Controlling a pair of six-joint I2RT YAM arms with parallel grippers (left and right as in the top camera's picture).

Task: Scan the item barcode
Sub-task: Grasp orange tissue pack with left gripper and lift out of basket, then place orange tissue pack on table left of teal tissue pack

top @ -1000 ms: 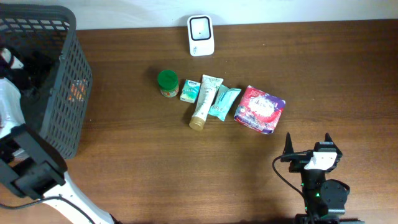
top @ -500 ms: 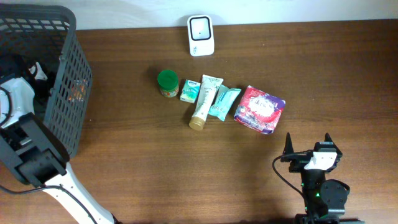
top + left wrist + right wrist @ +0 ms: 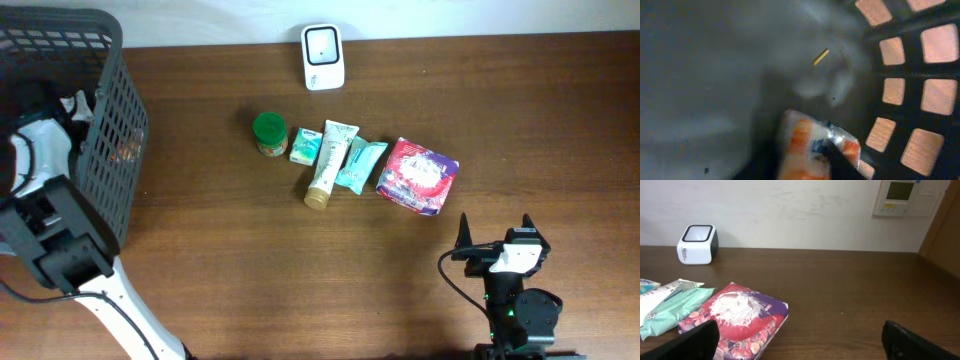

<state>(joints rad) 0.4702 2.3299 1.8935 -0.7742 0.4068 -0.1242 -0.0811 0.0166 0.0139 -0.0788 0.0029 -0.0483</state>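
My left gripper [image 3: 802, 164] reaches down inside the black mesh basket [image 3: 112, 120] at the table's left end. Its dark fingers stand on either side of an orange and white packet [image 3: 799, 137], closing on it; the view is blurred. From overhead the left gripper [image 3: 68, 106] shows only partly behind the basket wall. The white barcode scanner [image 3: 323, 57] stands at the table's back edge, and the right wrist view has the scanner [image 3: 698, 244] at far left. My right gripper [image 3: 495, 235] rests open near the front right, nothing between its fingers [image 3: 695, 341].
A row of items lies mid-table: a green-lidded jar [image 3: 269, 133], a small teal box [image 3: 305, 147], a cream tube [image 3: 328, 165], a teal packet [image 3: 359, 165] and a red and purple pack [image 3: 418, 177]. The basket's mesh wall [image 3: 913, 100] rises close on the right of the left wrist view.
The left arm has swung further into the basket and its jaws are closing onto the orange and white packet. The right arm has not moved.
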